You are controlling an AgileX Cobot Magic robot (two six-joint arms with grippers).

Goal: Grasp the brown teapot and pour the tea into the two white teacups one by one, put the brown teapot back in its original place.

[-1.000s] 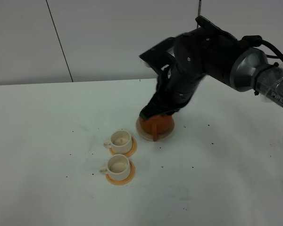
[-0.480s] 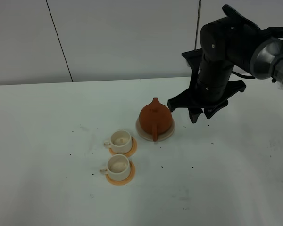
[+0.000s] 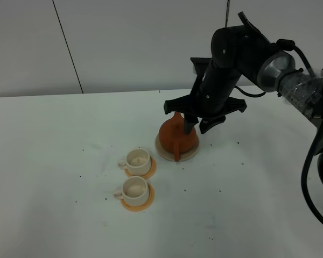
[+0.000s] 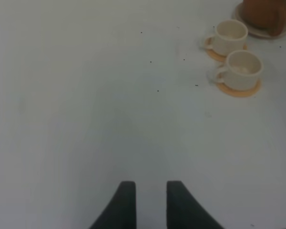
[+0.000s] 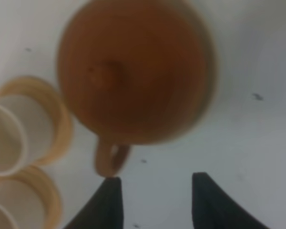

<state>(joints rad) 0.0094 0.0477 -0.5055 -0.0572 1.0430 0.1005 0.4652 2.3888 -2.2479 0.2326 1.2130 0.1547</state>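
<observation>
Right hand [image 5: 156, 179] released, above brown teapot [image 3: 175, 138]; left hand [image 4: 150, 184] slightly parted, empty

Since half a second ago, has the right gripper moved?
Yes. In the high view the right gripper went left: it was off to the right of the brown teapot on its trivet, and now hangs over it.

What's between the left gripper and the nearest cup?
Nothing but bare table with dark specks between left gripper and cup, per left wrist view.
</observation>
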